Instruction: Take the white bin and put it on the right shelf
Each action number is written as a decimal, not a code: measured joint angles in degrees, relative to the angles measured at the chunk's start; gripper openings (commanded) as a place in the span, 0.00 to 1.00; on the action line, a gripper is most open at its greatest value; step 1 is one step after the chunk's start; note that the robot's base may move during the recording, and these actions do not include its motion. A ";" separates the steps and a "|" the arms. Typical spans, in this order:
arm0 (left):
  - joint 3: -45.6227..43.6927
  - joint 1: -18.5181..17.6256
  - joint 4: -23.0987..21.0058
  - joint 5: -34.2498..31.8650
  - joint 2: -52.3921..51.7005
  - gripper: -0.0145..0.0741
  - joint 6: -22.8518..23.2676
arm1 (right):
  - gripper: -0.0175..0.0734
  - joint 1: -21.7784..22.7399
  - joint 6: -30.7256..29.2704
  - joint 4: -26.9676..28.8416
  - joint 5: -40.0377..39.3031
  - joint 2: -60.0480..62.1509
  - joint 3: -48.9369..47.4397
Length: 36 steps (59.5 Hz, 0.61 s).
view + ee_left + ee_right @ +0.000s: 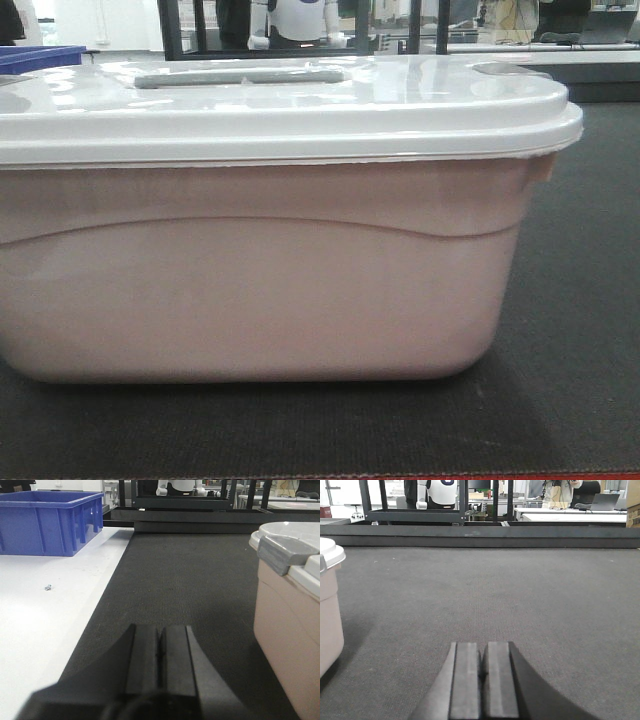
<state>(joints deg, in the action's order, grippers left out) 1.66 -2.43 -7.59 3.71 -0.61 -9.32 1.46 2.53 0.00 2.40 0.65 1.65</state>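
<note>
The white bin (260, 300) filled most of the front view, and its left end was cut off by the frame edge, so only its right rounded corner showed. It sat on the dark mat (580, 300), lid (300, 115) on, with the grey recessed handle (240, 76) seen nearly edge-on. The wall was opaque and hid any contents. A thin red strip (500, 476) ran along the bottom edge of that view; what it belonged to could not be made out.

From the left wrist only one end of the bin appeared, at the right edge, with a grey latch (282, 552) over the lid rim. From the right wrist just a sliver of it showed at the left edge.

The left gripper (160, 650) lay low over the mat with its fingers (142, 655) pressed together to a thin seam, holding nothing, apart from the bin. The right gripper (481, 675) was likewise closed on nothing – its bases ran out of frame below – and well apart from the bin.

A blue bin (47, 522) stood on the white tabletop (45, 630) left of the mat, its inside hidden by its wall. Beyond the mat stood a black frame (415, 515), partly blocking a white robot figure (440, 492) whose top was cut off. A laptop (607, 501) sat on a far desk.
</note>
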 measured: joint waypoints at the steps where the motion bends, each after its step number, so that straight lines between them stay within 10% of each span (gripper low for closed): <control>1: 0.00 0.00 0.00 0.00 0.00 0.03 0.00 | 0.27 0.00 0.00 0.00 0.00 0.00 0.00; 36: 0.00 0.00 0.00 0.00 0.00 0.03 0.00 | 0.27 0.00 0.00 0.00 0.00 0.00 0.00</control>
<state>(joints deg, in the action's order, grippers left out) 1.66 -2.43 -7.59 3.71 -0.61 -9.32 1.46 2.53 0.00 2.40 0.65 1.65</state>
